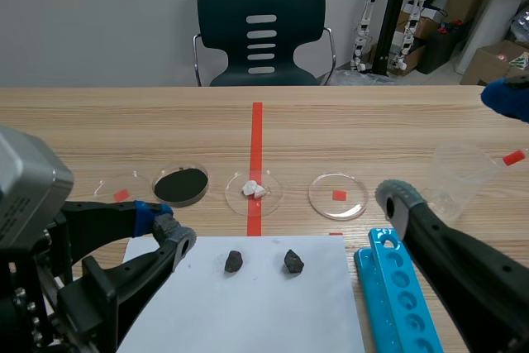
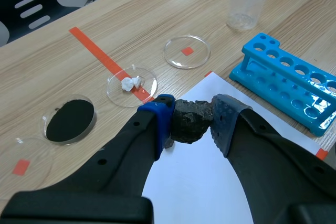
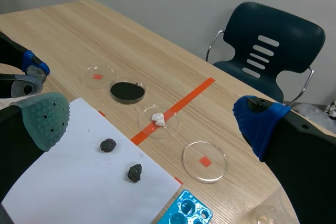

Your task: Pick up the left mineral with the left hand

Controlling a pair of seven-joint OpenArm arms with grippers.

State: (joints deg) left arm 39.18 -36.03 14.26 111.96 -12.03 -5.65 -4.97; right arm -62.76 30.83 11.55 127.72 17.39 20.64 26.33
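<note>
wood table (image 1: pixel 99 121), white paper (image 1: pixel 264 312) on it. left gripper (image 1: pixel 168 225) fingers part spread, pinching a dark mineral. another mineral (image 1: pixel 234 261) lies on the paper, lower centre of scene view, just ahead, not touching. right gripper (image 3: pixel 152 121) spread wide. mineral looks hard, light and rough, so probably not slippery. chunky lump, points nowhere clear; slight long axis runs finger to finger. pinch mid-body.

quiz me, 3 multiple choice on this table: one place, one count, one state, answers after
1. Where are the white bits? A in the dish on the tape B in the cup C in the rack
2. How many minerals lie on the paper? A one B two C three
3. The right gripper is: A shut on a mineral B shut on nothing C open
1 A, they sit in that dish. 2 B, two show there. 3 C, its fingers stand wide apart.
</note>
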